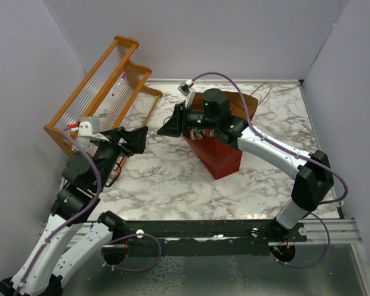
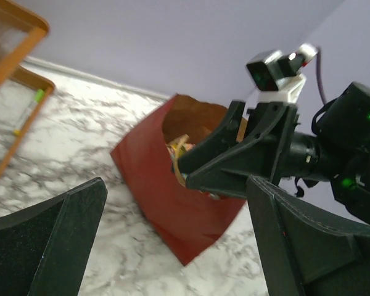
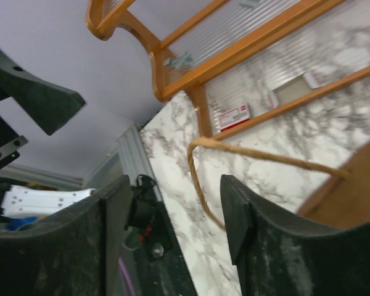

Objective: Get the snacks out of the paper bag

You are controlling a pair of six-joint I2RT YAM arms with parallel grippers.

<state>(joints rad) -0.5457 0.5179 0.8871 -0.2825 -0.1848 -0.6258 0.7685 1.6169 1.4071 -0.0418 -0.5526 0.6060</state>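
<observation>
The red paper bag stands tilted in the middle of the table, its brown inside facing up. In the left wrist view the paper bag shows a few yellow and teal snacks in its mouth; most snacks are hidden. My right gripper is open and empty, level with the bag's mouth and reaching left past it. In its own view the right gripper frames a twine handle and the bag's brown rim. My left gripper is open and empty, left of the bag; it also shows in its own view.
A wooden rack with ribbed clear panels leans at the back left, holding a marker. It also shows in the left wrist view and the right wrist view. Purple walls close in the left, back and right.
</observation>
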